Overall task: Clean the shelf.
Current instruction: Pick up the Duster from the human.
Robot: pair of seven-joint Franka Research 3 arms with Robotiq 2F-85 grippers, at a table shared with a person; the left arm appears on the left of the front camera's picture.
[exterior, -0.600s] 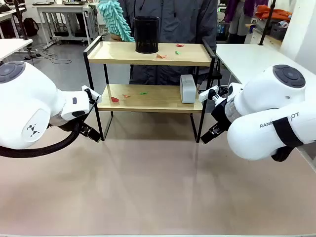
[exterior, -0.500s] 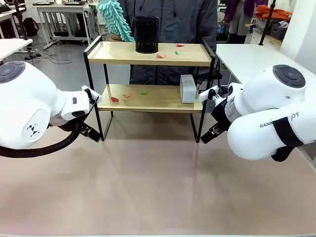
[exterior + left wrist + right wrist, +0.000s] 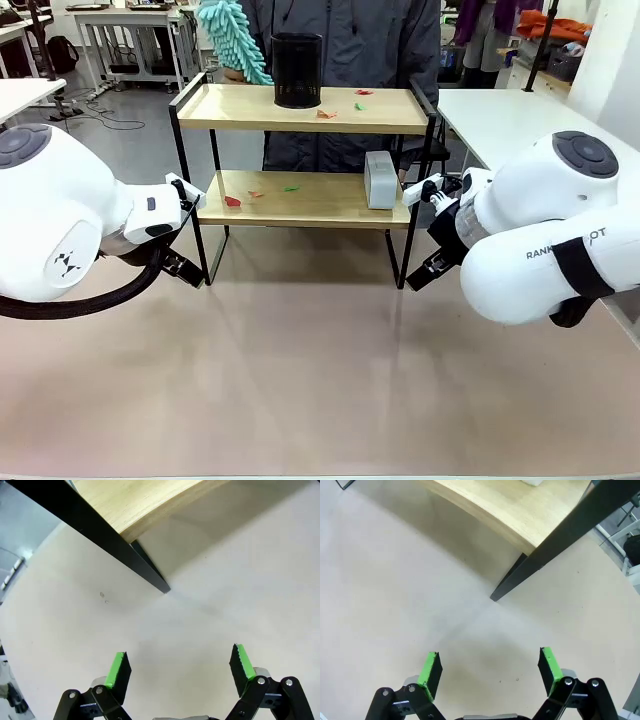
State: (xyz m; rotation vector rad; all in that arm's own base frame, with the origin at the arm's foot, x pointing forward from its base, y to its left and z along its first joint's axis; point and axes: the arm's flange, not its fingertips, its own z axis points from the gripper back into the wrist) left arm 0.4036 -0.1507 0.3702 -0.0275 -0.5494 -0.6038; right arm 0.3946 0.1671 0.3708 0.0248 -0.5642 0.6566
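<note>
The shelf (image 3: pixel 305 198) stands across the table's far middle, two light wooden boards in a black frame. Small red, orange and green scraps (image 3: pixel 232 201) lie on both boards. A black mesh cup (image 3: pixel 297 70) sits on the top board, a grey box (image 3: pixel 380 179) on the lower one. My left gripper (image 3: pixel 179 665) is open, empty, low over the table by the shelf's front left leg (image 3: pixel 149 574). My right gripper (image 3: pixel 490 669) is open, empty, by the front right leg (image 3: pixel 512 583). A person behind the shelf holds a teal duster (image 3: pixel 233 38).
The beige table top (image 3: pixel 310 370) spreads bare in front of the shelf. A white table (image 3: pixel 510 115) stands at the right, another (image 3: pixel 25 95) at the far left. Both white arms flank the shelf at its front corners.
</note>
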